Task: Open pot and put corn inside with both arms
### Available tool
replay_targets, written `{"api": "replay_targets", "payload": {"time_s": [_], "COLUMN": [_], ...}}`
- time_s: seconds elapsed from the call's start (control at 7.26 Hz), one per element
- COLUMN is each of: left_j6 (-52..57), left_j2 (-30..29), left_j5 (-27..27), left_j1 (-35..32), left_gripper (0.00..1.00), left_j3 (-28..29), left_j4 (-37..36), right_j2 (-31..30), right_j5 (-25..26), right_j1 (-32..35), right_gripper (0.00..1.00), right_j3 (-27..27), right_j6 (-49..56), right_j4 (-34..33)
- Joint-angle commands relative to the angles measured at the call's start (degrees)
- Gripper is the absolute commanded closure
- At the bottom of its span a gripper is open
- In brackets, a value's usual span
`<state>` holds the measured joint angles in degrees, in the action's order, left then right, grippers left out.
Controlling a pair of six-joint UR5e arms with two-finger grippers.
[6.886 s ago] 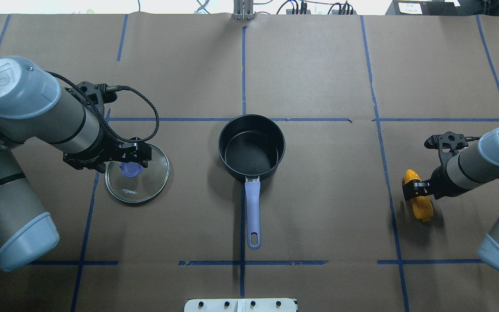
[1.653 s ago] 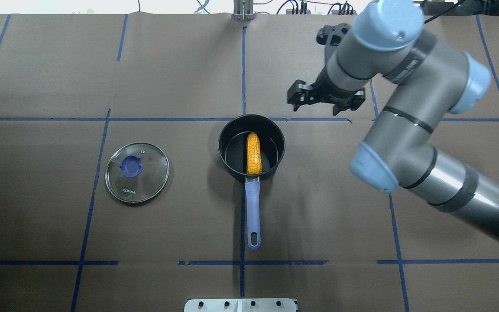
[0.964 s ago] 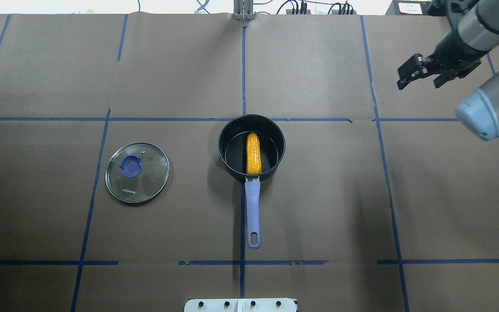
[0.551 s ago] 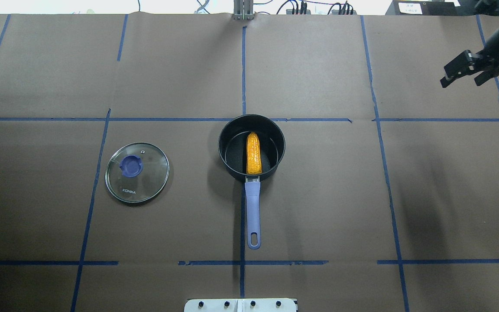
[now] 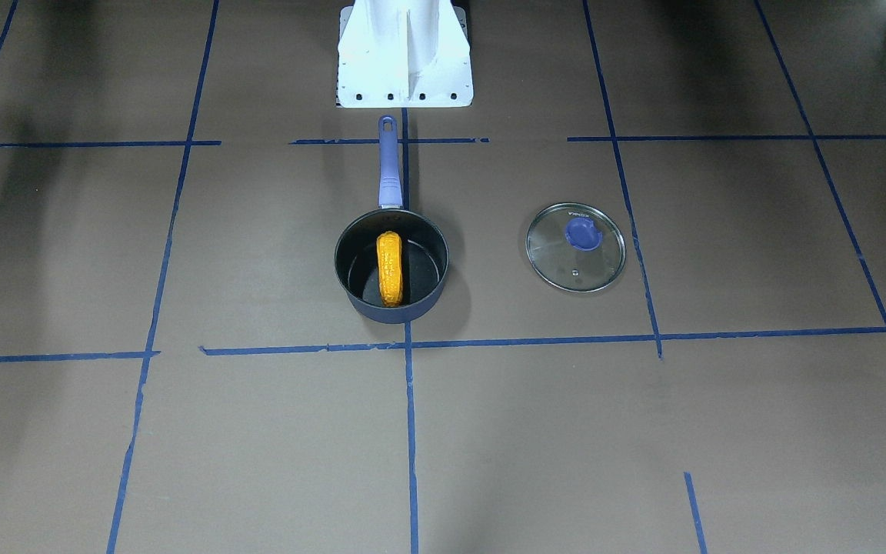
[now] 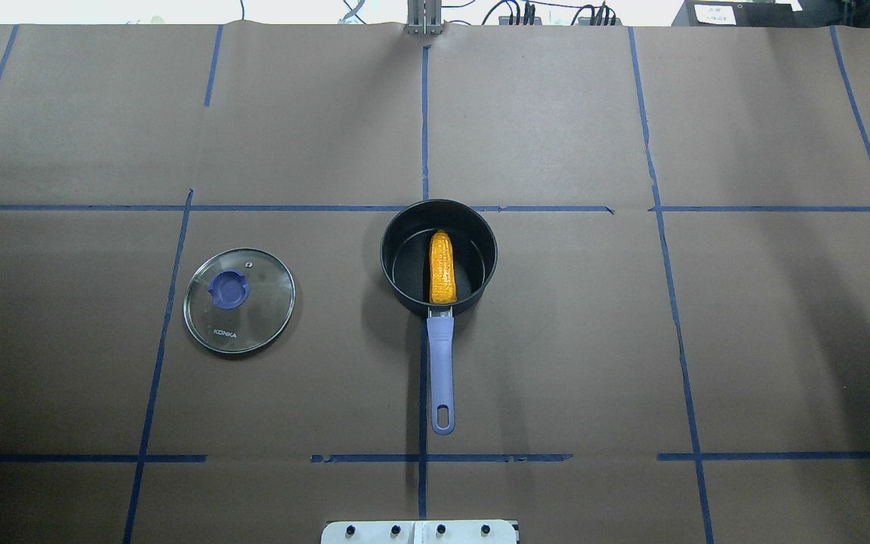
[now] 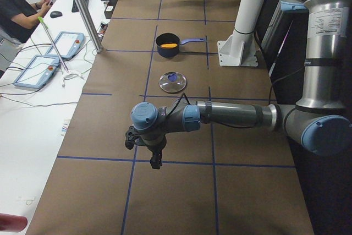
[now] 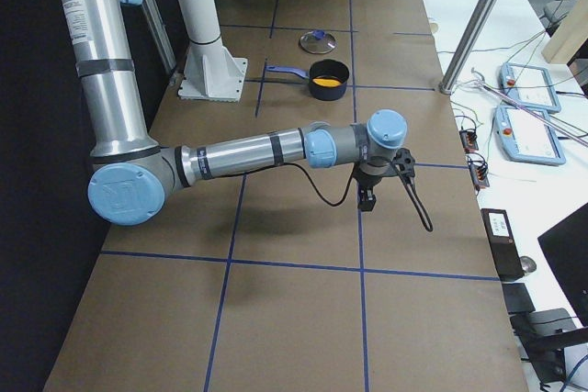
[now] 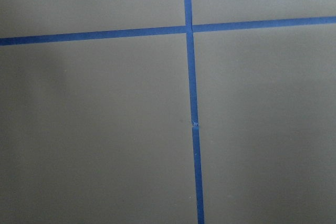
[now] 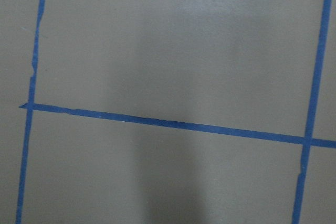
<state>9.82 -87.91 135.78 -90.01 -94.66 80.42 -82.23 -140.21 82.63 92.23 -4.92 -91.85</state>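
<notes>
Midway between the surface's (image 6: 556, 340) end edges, we find the corn (image 6: 442, 266) lying inside the open pot (image 6: 390, 261), the lid (image 6: 254, 317) set aside toward the left edge to free its mouth, and the left claw (image 7: 154, 158) and the right claw (image 8: 367, 197) hanging clear near opposite ends, both wide open.

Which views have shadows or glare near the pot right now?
Overhead exterior: sharp, soft shadow left of the dark navy saucepan, faint reflections on the round glass lid. Front-facing: dark shadow patches along the top. Right wrist: grey shadow band down the brown paper.
</notes>
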Motion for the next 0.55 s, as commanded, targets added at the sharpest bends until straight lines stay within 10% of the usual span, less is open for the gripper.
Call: {"api": "replay_targets", "payload": {"time_s": [0.0, 0.41], "left_j6": [0.2, 0.2], "left_j2": [0.0, -0.1], "left_j5": [0.0, 0.1], "left_j1": [-0.1, 0.0], "left_gripper": [0.0, 0.0], "left_j3": [0.9, 1.0], "left_j4": [0.0, 0.0], "right_j2": [-5.5, -7.2], "right_j5": [-1.0, -1.6], "right_j1": [6.2, 7.3], "right_gripper": [0.01, 0.01], "right_j3": [-2.1, -2.9], "right_j6": [8.8, 9.2], "right_j4": [0.0, 0.1]}}
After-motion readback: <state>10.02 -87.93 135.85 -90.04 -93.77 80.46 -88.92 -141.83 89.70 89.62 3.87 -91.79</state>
